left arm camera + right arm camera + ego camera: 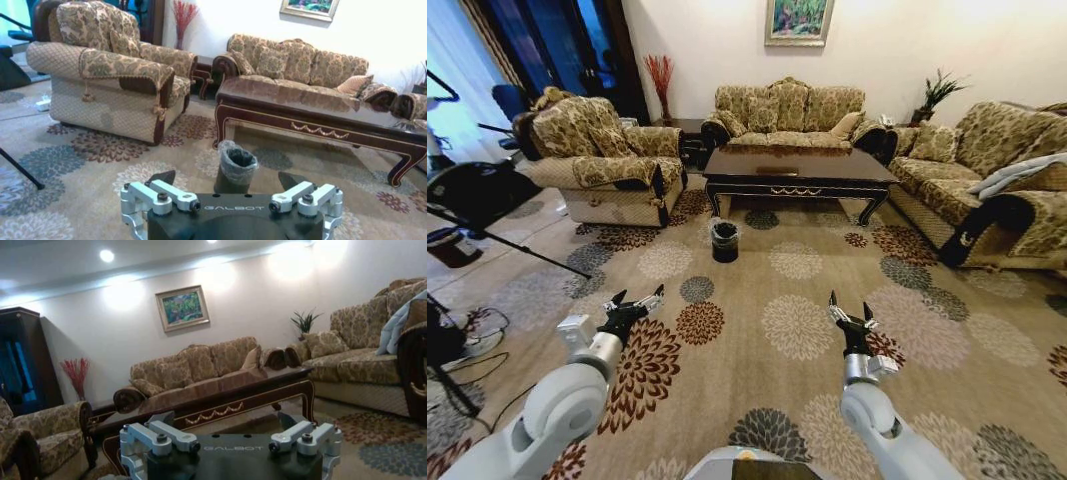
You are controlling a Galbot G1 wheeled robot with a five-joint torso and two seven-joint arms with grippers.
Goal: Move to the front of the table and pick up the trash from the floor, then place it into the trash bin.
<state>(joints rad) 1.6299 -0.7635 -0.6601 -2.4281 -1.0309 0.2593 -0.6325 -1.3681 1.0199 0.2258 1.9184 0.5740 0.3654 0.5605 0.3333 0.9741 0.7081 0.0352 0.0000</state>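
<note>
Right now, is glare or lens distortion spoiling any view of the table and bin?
Head view: wide-angle bending at the edges; the table top looks glossy, the trash bin reads clearly. Left wrist view: the sofa mirrors in the tabletop. Right wrist view: ceiling lights bloom on the wall.

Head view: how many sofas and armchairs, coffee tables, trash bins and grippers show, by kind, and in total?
Sofas and armchairs: 3 (armchair, back sofa, side sofa)
Coffee table: 1
Trash bin: 1
Grippers: 2 (left gripper, right gripper)
Total: 7
</note>
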